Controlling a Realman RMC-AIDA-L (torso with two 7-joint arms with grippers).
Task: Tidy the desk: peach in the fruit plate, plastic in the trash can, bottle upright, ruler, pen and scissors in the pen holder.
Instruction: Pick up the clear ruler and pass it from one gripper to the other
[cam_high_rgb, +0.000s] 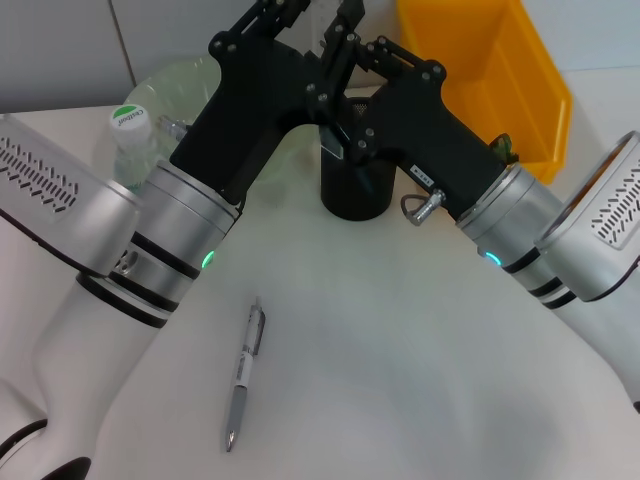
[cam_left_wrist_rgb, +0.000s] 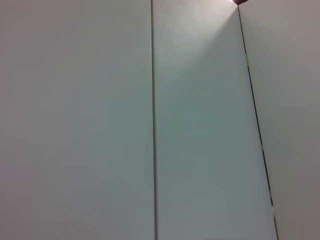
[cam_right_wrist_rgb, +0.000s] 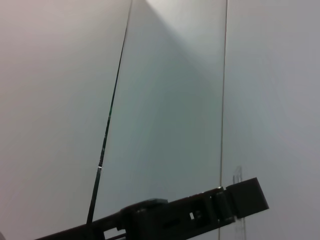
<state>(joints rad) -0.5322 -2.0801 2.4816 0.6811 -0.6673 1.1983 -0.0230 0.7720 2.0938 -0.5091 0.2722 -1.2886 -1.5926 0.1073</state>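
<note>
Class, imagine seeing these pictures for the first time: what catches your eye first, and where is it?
Two black grippers, the left gripper and right gripper, cross at the far side above the black pen holder. A pen lies alone on the near white desk, and a bright yellow bin stands far right.

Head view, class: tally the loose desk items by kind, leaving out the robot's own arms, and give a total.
Pen: 1
Pen holder, black: 1
Bottle with green cap: 1
Fruit plate, pale green: 1
Yellow bin: 1
Total: 5
</note>
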